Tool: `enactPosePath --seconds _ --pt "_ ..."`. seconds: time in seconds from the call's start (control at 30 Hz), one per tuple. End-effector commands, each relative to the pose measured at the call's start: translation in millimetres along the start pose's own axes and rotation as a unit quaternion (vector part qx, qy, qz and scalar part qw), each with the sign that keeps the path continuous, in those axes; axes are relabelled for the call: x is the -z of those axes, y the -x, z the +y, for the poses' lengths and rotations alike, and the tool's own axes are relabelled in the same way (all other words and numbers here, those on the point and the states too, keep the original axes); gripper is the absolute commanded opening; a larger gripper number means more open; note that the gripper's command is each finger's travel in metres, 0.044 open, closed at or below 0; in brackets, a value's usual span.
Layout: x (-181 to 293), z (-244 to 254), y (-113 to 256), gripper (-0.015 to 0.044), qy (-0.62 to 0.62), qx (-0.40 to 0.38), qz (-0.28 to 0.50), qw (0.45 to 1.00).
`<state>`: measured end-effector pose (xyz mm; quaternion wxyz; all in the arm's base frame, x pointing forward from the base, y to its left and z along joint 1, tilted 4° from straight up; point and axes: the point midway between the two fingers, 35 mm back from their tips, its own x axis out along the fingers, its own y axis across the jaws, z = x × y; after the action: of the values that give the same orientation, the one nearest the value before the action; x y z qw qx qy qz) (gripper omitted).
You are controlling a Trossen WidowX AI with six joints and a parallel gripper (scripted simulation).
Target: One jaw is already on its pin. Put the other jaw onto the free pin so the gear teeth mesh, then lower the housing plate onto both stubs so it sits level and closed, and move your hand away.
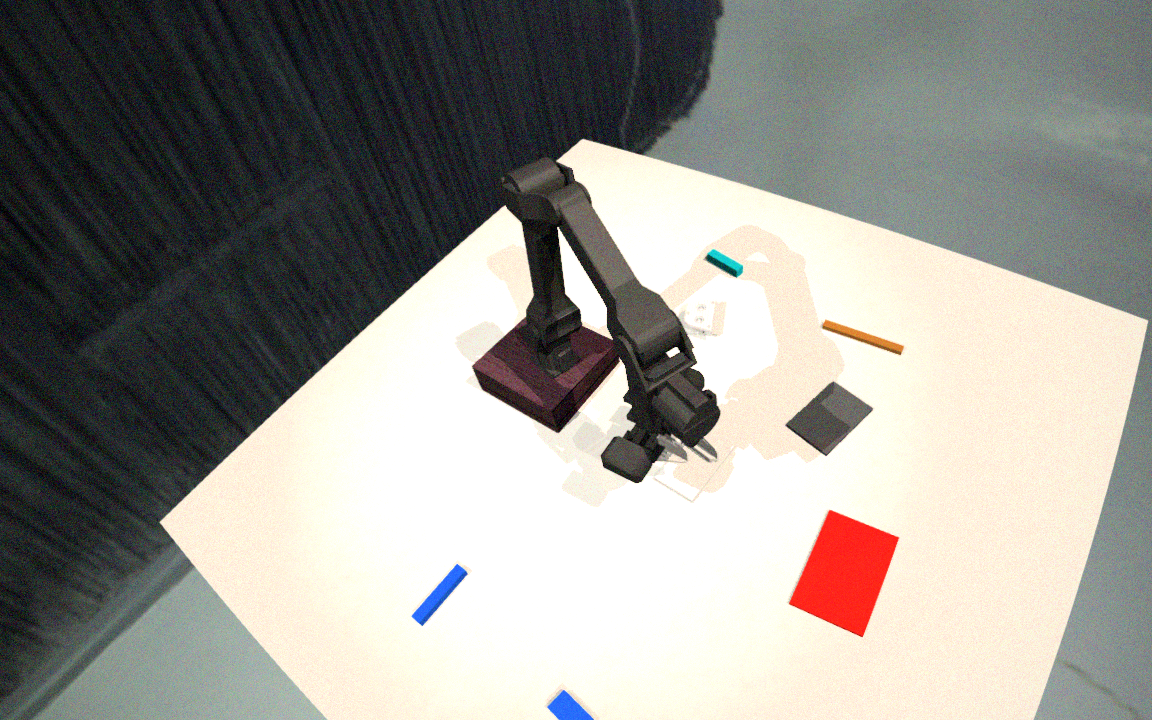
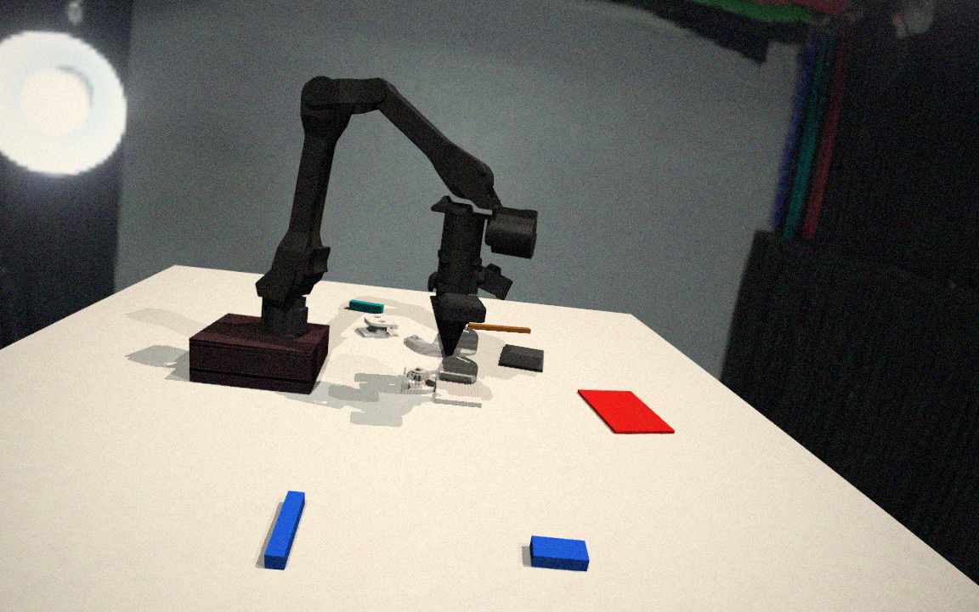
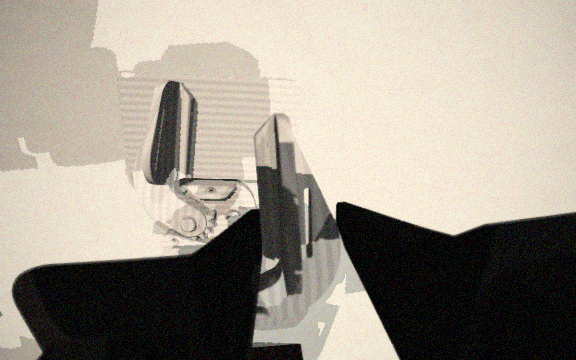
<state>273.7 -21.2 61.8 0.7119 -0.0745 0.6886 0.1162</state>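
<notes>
My gripper (image 1: 659, 442) (image 2: 449, 353) (image 3: 298, 215) is shut on the loose grey jaw (image 1: 671, 446) (image 2: 468, 341) (image 3: 285, 220). It holds the jaw on edge, above the base and raised off it. The mounted jaw (image 1: 703, 449) (image 2: 457, 370) (image 3: 168, 132) stands on the base (image 1: 674, 490) (image 2: 459, 403) (image 3: 228, 125), to the left of the held jaw in the wrist view. Its round geared hub (image 3: 188, 224) shows there on its pin. The free pin is not clear behind my finger. The pale housing plate (image 1: 703, 315) (image 2: 381, 324) lies apart, between the base and the teal block.
A dark grey plate (image 1: 829, 418) (image 2: 522, 357) and a red plate (image 1: 844, 573) (image 2: 626, 411) lie beyond the base. An orange bar (image 1: 863, 336) (image 2: 499, 328) and a teal block (image 1: 724, 262) (image 2: 365, 306) lie farther back. A blue bar (image 1: 439, 593) (image 2: 285, 529) and blue block (image 1: 569, 705) (image 2: 559, 553) lie in front.
</notes>
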Motion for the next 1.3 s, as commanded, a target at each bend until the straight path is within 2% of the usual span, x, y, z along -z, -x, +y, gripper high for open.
enactPosePath --seconds 0.0,1.27 --pt "-0.1 0.1 0.0 0.0134 0.002 -0.001 -0.001 1.000" --pt "-15.5 20.7 0.3 0.0134 0.016 -0.002 -0.002 1.000"
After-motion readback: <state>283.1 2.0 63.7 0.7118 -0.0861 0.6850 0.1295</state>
